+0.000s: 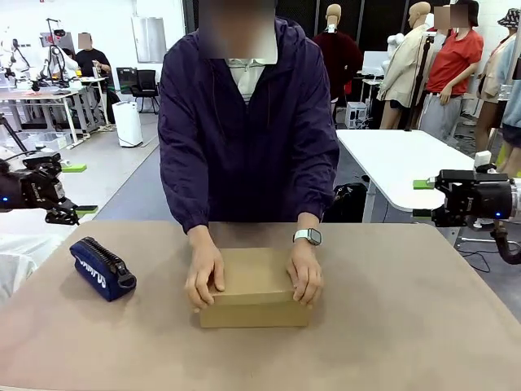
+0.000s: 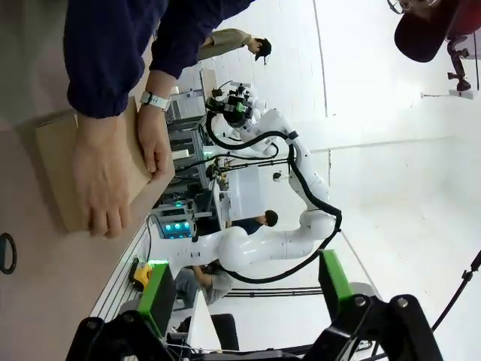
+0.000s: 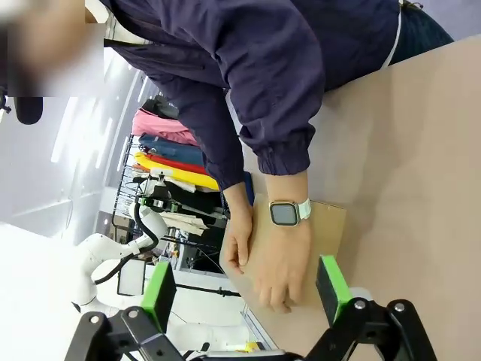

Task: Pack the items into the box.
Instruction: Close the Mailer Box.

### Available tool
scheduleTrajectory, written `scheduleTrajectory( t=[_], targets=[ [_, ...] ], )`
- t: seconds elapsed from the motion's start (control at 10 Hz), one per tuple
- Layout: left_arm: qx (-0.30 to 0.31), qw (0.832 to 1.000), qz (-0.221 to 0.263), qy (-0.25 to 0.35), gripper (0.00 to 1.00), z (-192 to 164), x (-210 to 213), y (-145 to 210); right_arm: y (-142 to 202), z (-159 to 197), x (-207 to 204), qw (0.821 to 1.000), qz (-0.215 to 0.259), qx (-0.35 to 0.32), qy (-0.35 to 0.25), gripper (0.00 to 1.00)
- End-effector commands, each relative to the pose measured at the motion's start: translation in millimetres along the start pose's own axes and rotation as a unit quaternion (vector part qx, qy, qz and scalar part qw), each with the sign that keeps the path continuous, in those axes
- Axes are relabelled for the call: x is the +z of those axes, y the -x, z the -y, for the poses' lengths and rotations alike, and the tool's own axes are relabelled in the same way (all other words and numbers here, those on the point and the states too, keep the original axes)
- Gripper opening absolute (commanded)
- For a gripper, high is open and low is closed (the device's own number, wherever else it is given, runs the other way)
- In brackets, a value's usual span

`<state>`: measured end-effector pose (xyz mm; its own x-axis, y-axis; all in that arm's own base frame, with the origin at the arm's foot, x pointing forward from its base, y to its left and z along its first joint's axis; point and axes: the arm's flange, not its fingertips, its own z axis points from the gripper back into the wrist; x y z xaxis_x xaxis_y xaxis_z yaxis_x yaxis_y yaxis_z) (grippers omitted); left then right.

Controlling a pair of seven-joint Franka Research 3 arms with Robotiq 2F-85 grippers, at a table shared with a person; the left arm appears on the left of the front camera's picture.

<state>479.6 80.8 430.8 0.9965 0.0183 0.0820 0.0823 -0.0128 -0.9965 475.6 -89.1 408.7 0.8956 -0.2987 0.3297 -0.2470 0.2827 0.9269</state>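
Pressing hands hold the closed box at mid-table

Sitting near the middle of the tan table point(image 1: 407, 326), the box point(image 1: 254, 289) has its lid down, so its contents cannot be seen. The person's hands point(image 1: 203, 277) press on its two sides. A dark blue pouch point(image 1: 102, 269) lies well apart toward the robot's left, with bare tabletop around it and in front of the box. The left gripper point(image 2: 244, 289) and right gripper point(image 3: 244, 286) hang off the table's side edges, fingers spread and empty.

We see the box point(image 1: 254, 295) mid-table point(image 1: 407, 326), a person's hands point(image 1: 203, 277) on both ends. A pouch point(image 1: 102, 269) lies to its left.
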Motion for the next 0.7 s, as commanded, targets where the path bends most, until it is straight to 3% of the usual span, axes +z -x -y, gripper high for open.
scheduleTrajectory(
  t=[0.0,0.6],
  targets=[
    [-0.008,1.000,0.006,-0.001,1.00,-0.7,4.1,2.8,-0.8,-2.7,-0.1,1.000,0.007,0.012,0.007,1.00],
    [-0.008,1.000,0.006,-0.001,1.00,-0.7,4.1,2.8,-0.8,-2.7,-0.1,1.000,0.007,0.012,0.007,1.00]
  ],
)
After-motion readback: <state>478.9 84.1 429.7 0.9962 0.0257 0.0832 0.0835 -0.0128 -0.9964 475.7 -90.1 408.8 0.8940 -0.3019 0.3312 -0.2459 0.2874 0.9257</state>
